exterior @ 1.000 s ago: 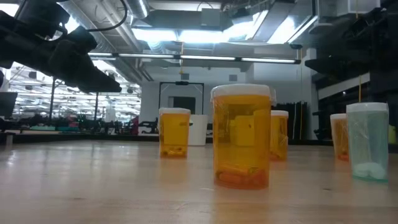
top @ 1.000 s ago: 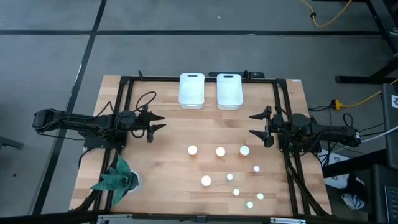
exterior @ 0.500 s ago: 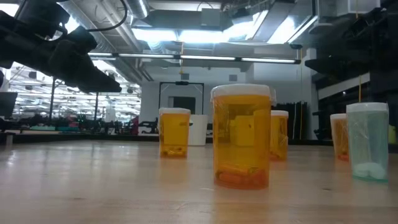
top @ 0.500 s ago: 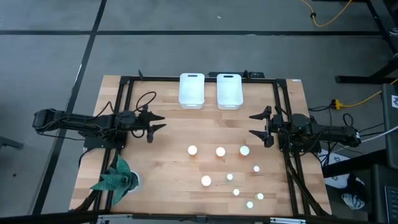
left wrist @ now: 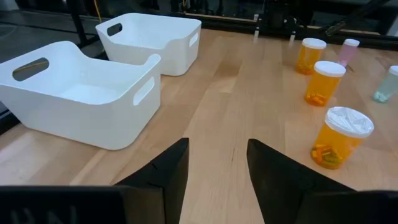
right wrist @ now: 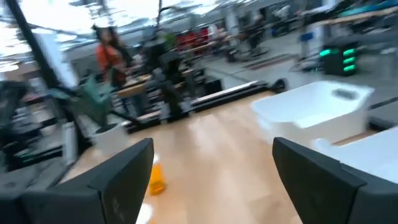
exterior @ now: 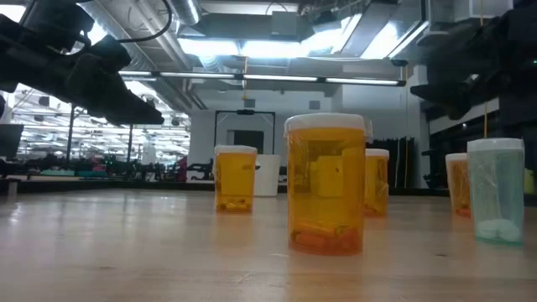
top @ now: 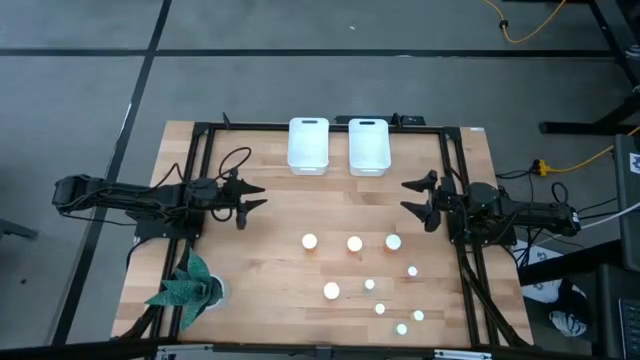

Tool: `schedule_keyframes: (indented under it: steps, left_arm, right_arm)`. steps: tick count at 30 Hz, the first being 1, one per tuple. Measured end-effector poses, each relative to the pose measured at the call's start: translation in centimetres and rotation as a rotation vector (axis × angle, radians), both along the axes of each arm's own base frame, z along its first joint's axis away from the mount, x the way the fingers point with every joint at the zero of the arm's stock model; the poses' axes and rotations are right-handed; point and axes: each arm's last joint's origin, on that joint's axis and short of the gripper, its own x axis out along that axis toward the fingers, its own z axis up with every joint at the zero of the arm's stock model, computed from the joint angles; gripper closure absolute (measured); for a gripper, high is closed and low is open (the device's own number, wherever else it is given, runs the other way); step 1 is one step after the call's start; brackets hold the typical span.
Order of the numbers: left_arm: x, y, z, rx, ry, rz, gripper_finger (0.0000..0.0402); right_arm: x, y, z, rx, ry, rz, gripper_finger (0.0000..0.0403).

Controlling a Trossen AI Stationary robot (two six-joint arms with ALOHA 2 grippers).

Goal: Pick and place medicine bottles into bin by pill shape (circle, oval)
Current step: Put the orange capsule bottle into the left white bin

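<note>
Holding both arms out over the desk, I have nothing gripped yet. My left end effector hangs over the left part of the desk with its fingers spread apart, and its wrist view looks past them to the two white bins side by side at the far edge. My right end effector sits opposite, fingers also apart, just beside the bottle cluster. I judge this is a ready stance: each arm has a clear path to the bins, and the right one is nearer the bottles, so it is the likelier arm for the first pick.

The bottles stand upright in the right-centre part of the desk, well apart from the bins. Three larger ones form a row, a fourth stands nearer the front edge, and several smaller ones scatter to its right. All have white caps. In the low view the nearest orange bottle has a translucent body with orange pills lying at the bottom; I cannot tell their shape for certain. A pale green bottle beside it holds pale pills.

A green potted plant stands at the front left corner, clear of the work.
</note>
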Motion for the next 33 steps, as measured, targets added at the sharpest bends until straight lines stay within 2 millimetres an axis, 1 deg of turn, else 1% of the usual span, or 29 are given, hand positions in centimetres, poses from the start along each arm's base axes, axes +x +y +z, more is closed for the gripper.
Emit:
schedule_keyframes:
  steps: [6,10,13,17,19,22,26,30,33]
  left_arm:
    - [0.0,0.0,0.0,0.0,0.0,0.0,0.0246]
    - [0.0,0.0,0.0,0.0,0.0,0.0,0.0246]
    - [0.0,0.0,0.0,0.0,0.0,0.0,0.0246]
    - [0.0,0.0,0.0,0.0,0.0,0.0,0.0246]
    - [0.0,0.0,0.0,0.0,0.0,0.0,0.0246]
    - [0.0,0.0,0.0,0.0,0.0,0.0,0.0246]
    - [0.0,0.0,0.0,0.0,0.0,0.0,0.0246]
    - [0.0,0.0,0.0,0.0,0.0,0.0,0.0246]
    - [0.0,0.0,0.0,0.0,0.0,0.0,0.0246]
  right_arm:
    - [0.0,-0.2,0.1,0.001,-0.008,-0.064,0.0073]
    - [0.0,-0.1,0.1,0.052,-0.025,-0.038,0.0073]
    - [-0.1,0.1,0.8,0.117,-0.102,0.029,0.0073]
    - [-0.4,0.2,2.3,0.227,-0.246,0.104,0.0073]
    - [-0.7,0.2,3.5,0.269,-0.264,0.113,0.0073]
    - [-1.0,0.3,5.6,0.288,-0.229,0.12,0.0073]
    - [-1.1,0.4,9.6,0.257,-0.161,0.155,0.0073]
    - [-0.4,0.5,13.6,0.202,-0.01,0.178,0.0073]
    - [0.3,0.5,15.8,0.194,0.179,0.181,0.0073]
